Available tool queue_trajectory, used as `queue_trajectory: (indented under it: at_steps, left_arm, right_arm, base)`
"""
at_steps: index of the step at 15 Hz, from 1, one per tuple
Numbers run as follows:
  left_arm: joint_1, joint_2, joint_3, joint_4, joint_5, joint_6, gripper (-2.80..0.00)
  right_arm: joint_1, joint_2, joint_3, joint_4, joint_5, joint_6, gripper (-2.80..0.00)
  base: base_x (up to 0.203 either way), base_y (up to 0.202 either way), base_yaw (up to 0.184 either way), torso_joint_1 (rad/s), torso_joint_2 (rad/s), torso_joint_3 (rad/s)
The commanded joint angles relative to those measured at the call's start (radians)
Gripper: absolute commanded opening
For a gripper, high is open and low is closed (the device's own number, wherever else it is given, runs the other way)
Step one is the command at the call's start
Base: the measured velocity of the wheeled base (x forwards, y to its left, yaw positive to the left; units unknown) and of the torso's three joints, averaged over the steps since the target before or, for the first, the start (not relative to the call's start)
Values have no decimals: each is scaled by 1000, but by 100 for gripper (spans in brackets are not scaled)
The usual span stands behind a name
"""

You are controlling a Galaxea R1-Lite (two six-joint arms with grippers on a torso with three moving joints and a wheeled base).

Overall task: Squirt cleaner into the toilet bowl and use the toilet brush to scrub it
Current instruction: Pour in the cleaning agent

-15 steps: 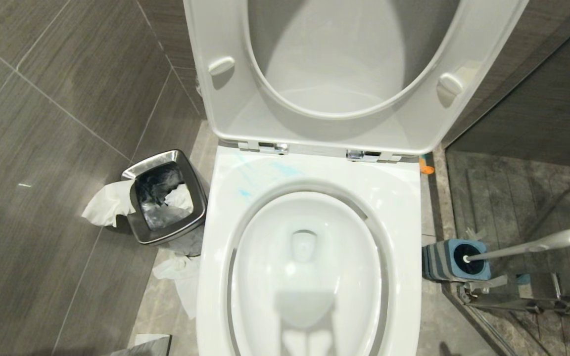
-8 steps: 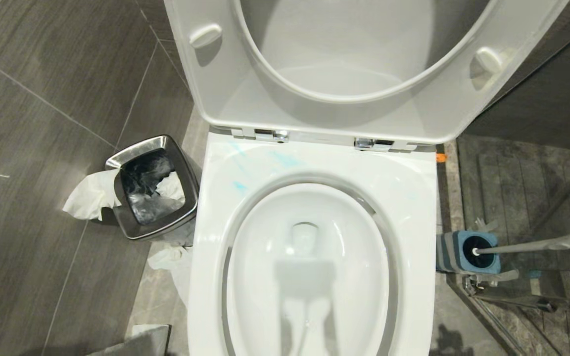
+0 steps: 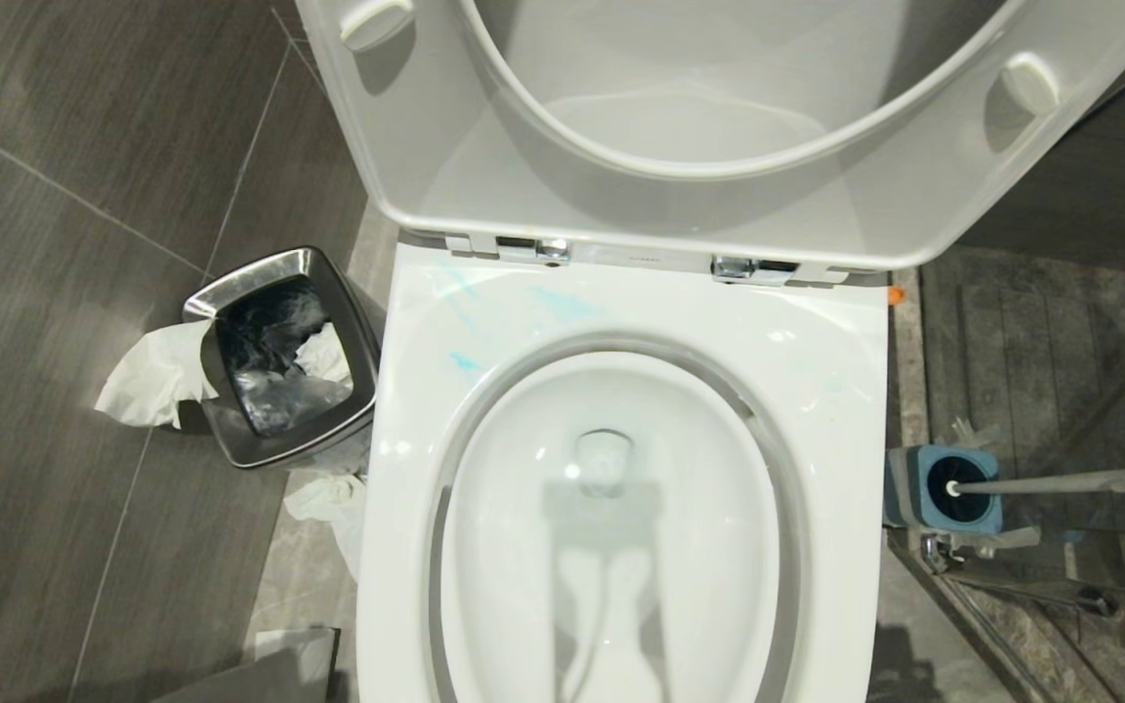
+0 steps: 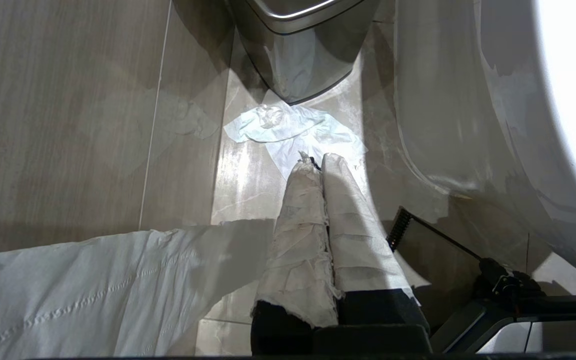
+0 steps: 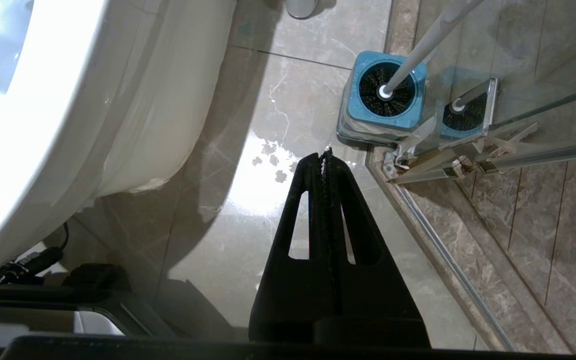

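The white toilet bowl fills the middle of the head view, seat and lid raised. Thin blue smears of cleaner mark its back left rim; no bottle shows. To the bowl's right the toilet brush leans out of its blue-and-grey holder. Neither gripper is in the head view. My right gripper is shut and empty above the floor, a short way from the holder and the brush handle. My left gripper, fingers wrapped in white covering, is shut and empty beside the bowl's outer wall.
A square steel waste bin stuffed with tissue stands left of the toilet. Crumpled tissue lies on the floor by it. A glass shower door with a metal rail runs right behind the brush holder. The raised lid overhangs the back.
The whole head view has shifted: the camera has moved in and the toilet looks larger. Nothing in the scene itself has moved.
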Motion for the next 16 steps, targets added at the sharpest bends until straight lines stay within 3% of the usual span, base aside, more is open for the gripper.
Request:
queue_trajectory:
  at_steps: [1,16]
  left_arm:
    - [0,2,0,0,0,0,-280]
    - [0,2,0,-3,-2,-3,-280]
  right_arm:
    - [0,1,0,0,2,-4,-280]
    - [0,1,0,0,-9,-7,-280]
  base:
    - [0,0,0,0,0,0]
    - [0,0,0,0,1,-35]
